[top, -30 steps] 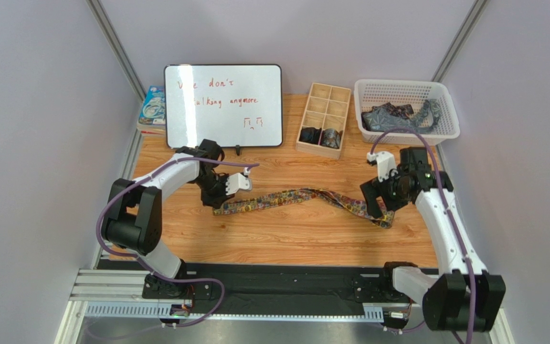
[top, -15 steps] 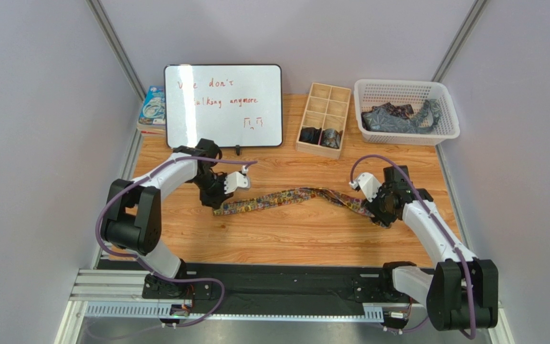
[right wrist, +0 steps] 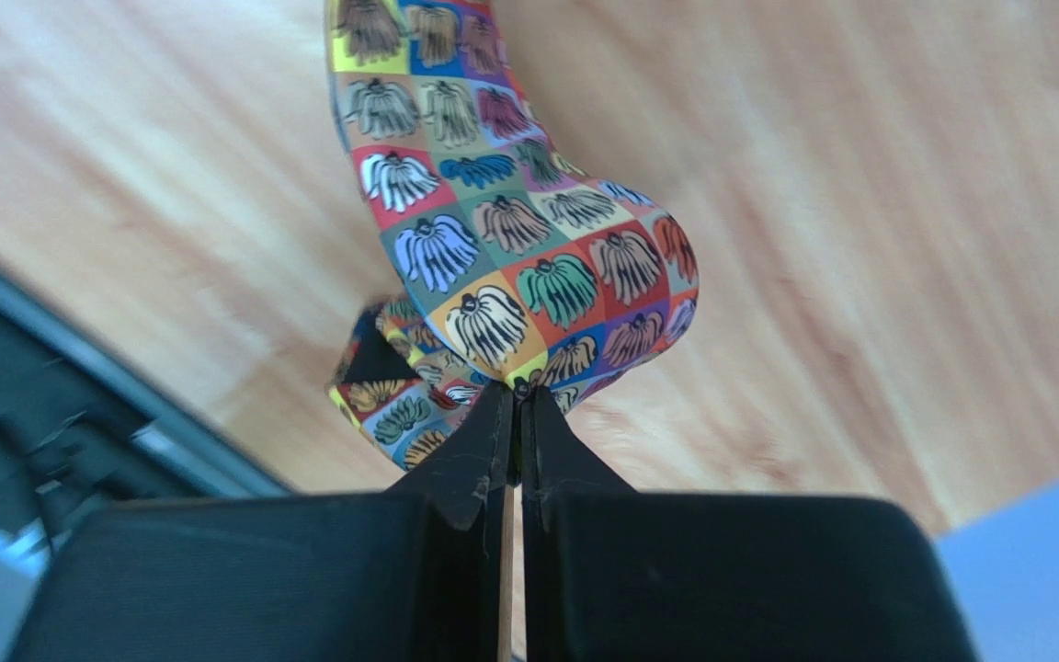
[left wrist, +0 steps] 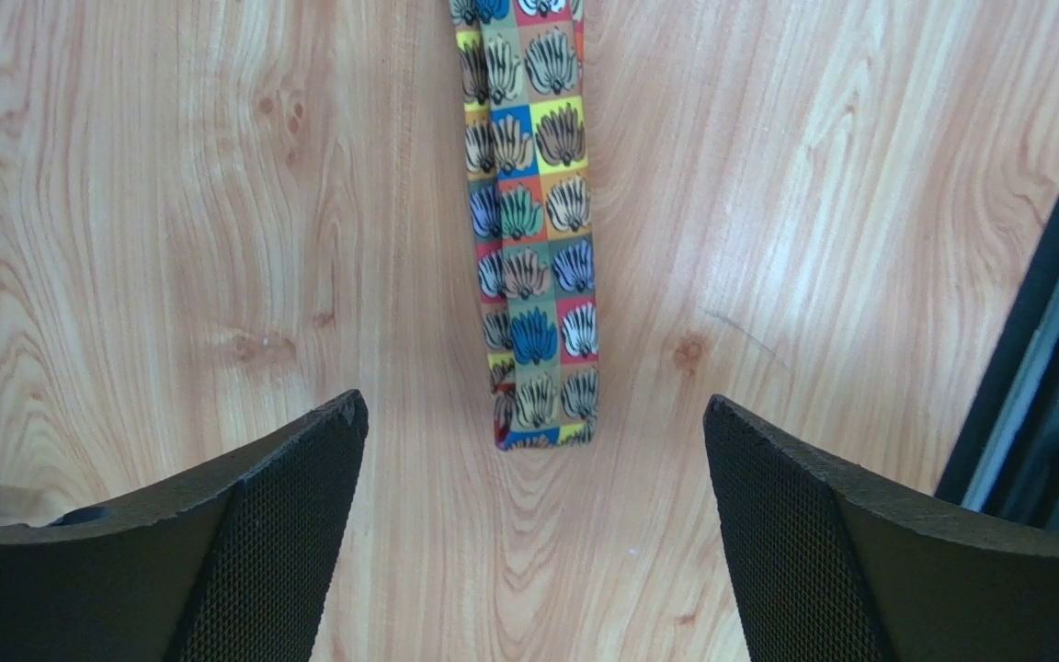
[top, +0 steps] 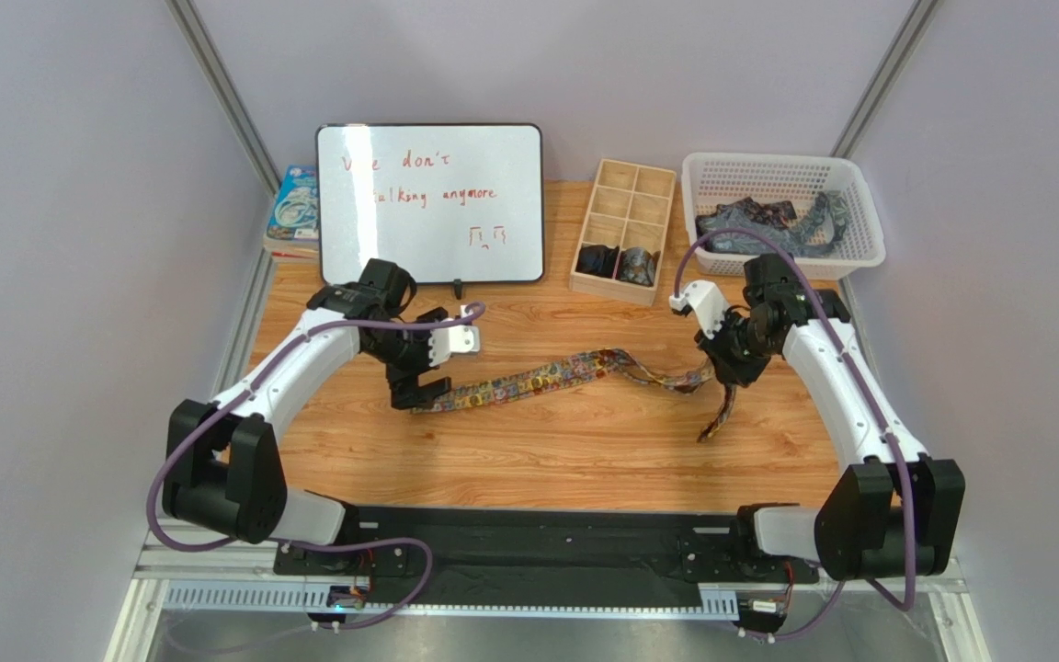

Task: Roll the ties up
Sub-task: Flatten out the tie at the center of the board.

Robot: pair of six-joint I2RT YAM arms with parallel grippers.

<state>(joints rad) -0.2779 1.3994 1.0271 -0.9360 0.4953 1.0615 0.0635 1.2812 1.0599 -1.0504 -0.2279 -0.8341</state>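
Right hand point(right wrist: 514, 396) clamped on floral tie point(right wrist: 494, 235), its tail half-hidden behind, left hand point(left wrist: 532, 414) spread wide, empty

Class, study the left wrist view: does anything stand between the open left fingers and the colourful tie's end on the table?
Nothing visible does. The tie lies flat on the table, its end in line with the gap between the left fingers, only bare wood around it.
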